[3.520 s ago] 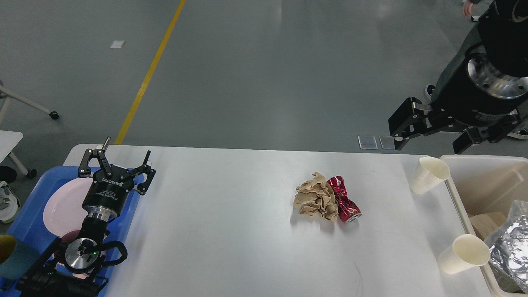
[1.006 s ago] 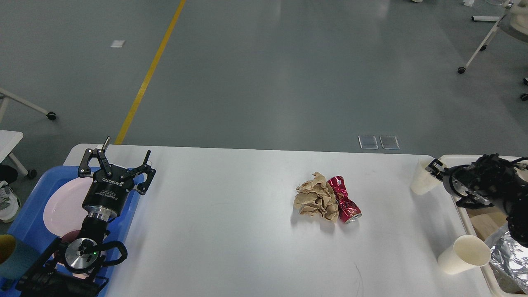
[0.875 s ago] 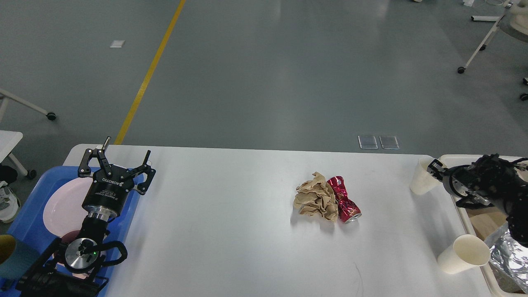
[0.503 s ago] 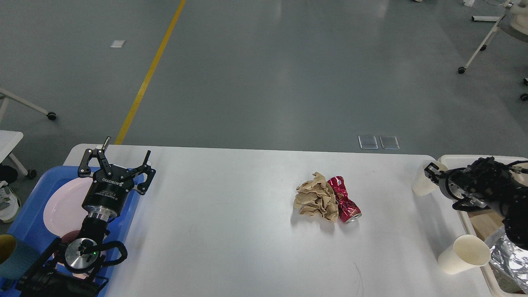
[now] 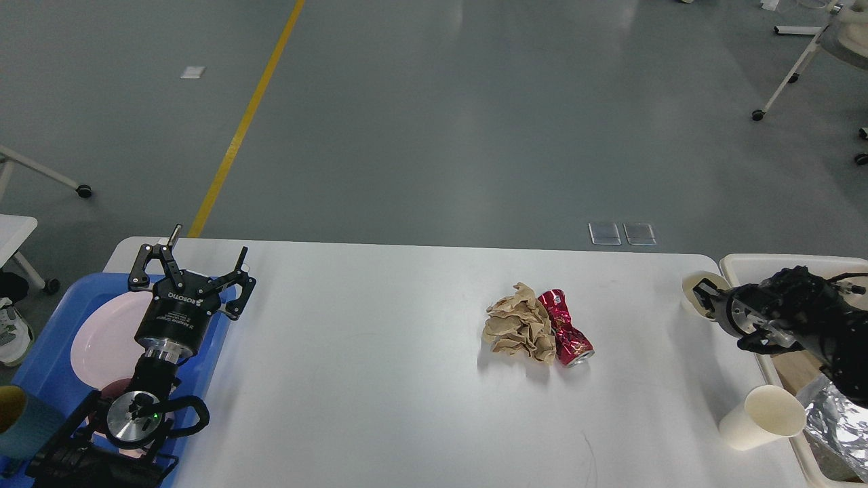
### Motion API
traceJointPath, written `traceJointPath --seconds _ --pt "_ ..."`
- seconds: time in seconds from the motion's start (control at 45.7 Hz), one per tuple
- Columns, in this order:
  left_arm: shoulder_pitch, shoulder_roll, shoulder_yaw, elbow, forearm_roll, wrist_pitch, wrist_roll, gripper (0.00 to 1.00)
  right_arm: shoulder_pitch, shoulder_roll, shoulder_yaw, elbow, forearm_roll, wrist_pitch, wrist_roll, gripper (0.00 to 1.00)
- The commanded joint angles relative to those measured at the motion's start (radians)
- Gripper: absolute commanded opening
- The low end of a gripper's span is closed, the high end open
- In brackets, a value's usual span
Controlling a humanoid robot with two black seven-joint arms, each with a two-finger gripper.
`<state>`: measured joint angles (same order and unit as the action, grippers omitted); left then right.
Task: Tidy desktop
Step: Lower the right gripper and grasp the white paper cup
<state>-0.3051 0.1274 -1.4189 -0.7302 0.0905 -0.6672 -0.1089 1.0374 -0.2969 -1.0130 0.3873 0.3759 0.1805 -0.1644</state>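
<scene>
From our head view, the desktop (image 5: 380,379) spreads white and slightly glossy under both our arms, with grey floor beyond it crossed by a yellow line (image 5: 245,116). Our left gripper (image 5: 192,269) hangs with its fingers spread apart and nothing between them, over the far edge of a blue tray (image 5: 41,352) at the desktop's left end; below the gripper in the tray lies a pink plate (image 5: 102,342). Well to that gripper's right, mid-desktop, a crumpled brown paper (image 5: 519,331) touches a crushed red can (image 5: 567,329). Our right gripper (image 5: 705,299) is at a paper cup (image 5: 693,288) by the desktop's right edge; it is seen dark and end-on, so we cannot tell whether it grips. Nearer us than that gripper lies a second paper cup (image 5: 763,418), beside a cream bin (image 5: 753,261) holding crumpled foil (image 5: 837,417)
</scene>
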Motion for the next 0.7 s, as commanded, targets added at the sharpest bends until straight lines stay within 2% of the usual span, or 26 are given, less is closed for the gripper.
traceJointPath --seconds 0.0,0.197,0.372,0.481,0.678 --pt "0.000 0.000 0.000 0.000 0.002 0.000 0.000 0.96 0.050 -0.031 0.002 0.064 0.000 0.001 -0.014 0.00" --pt "0.000 0.000 0.000 0.000 0.000 0.000 0.000 0.96 0.159 -0.077 -0.002 0.206 -0.002 0.004 -0.026 0.00" --pt "0.000 0.000 0.000 0.000 0.000 0.000 0.000 0.97 0.358 -0.116 -0.050 0.406 -0.014 0.022 -0.095 0.00" --pt "0.000 0.000 0.000 0.000 0.002 0.000 0.000 0.97 0.522 -0.094 -0.165 0.511 -0.014 0.057 -0.110 0.00" --pt "0.000 0.000 0.000 0.000 0.000 0.000 0.000 0.97 0.849 0.028 -0.367 0.734 -0.012 0.187 -0.095 0.00"
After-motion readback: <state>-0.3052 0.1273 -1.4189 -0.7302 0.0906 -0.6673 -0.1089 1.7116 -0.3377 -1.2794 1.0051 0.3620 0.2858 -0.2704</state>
